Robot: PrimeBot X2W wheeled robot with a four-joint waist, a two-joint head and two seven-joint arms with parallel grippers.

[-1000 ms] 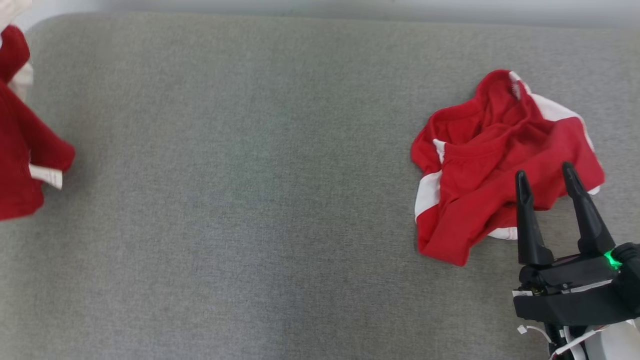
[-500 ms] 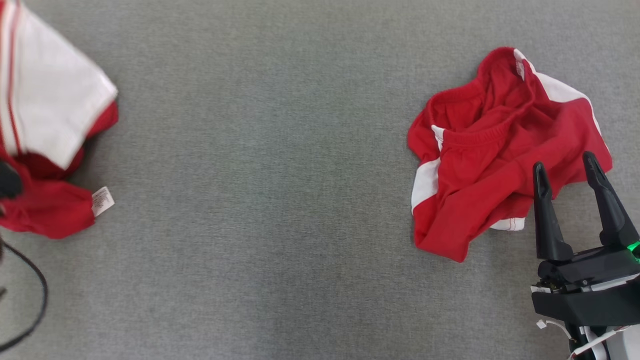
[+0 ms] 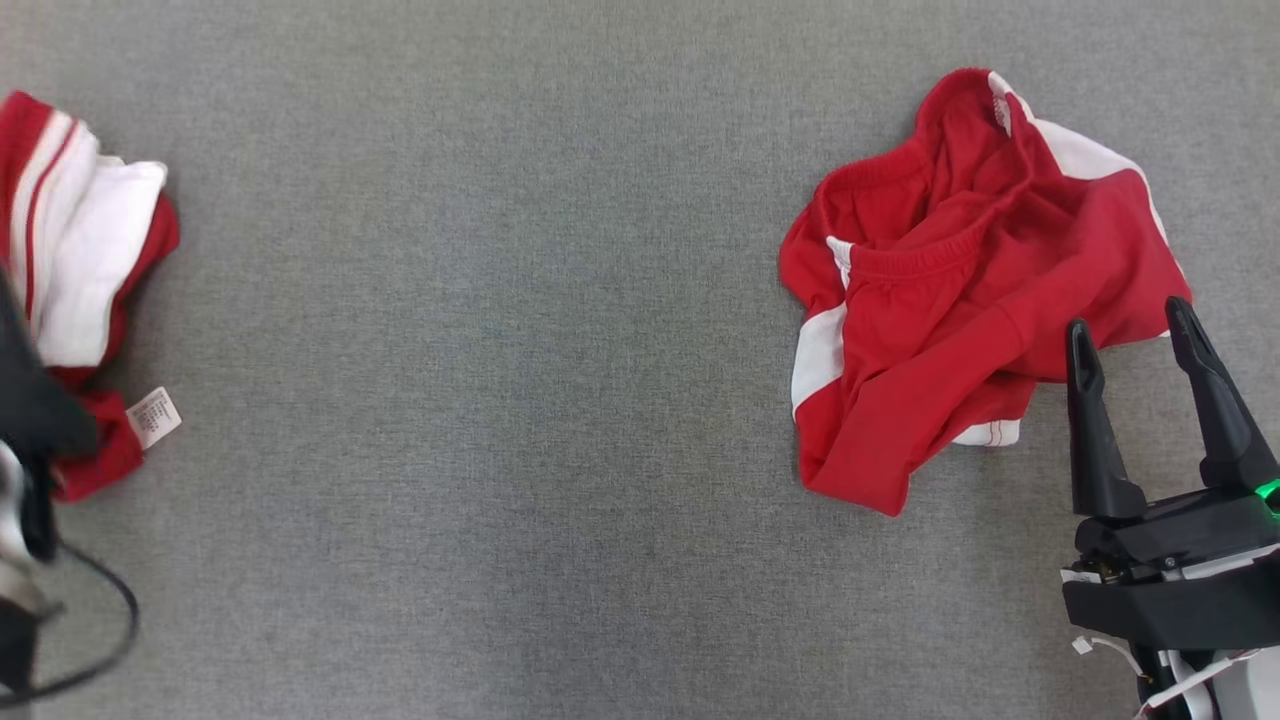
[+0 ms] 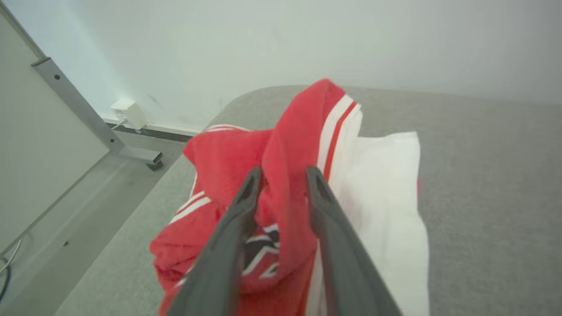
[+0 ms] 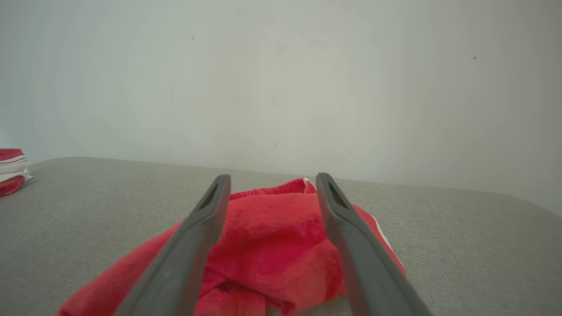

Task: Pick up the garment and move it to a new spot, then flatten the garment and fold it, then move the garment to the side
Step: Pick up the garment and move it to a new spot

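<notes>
Loads of free room down the middle of the grey padded top (image 3: pixel 520 330), so an arm could sweep straight across it. In the way are crumpled red shorts (image 3: pixel 960 290) toward the right edge and a red-and-white bundle (image 3: pixel 90 250) at the left edge (a black cable (image 3: pixel 132 620) loops toward the near edge beside it). There's also a wall (image 5: pixel 281 87) close behind the far edge.

- Shirt (image 3: pixel 90 230): cut by the head view's left edge; lower part behind the blurred left arm (image 3: pixel 40 420).
- Label (image 3: pixel 153 417): print too small to read.
- Cable (image 3: pixel 133 615): blurred, runs off the bottom edge.
- Dark print (image 4: pixel 259 252) on shirt: partly behind left gripper (image 4: pixel 284 170).
- Shorts (image 5: pixel 272 237): near part behind right gripper (image 5: pixel 273 177), cut by the bottom edge.
</notes>
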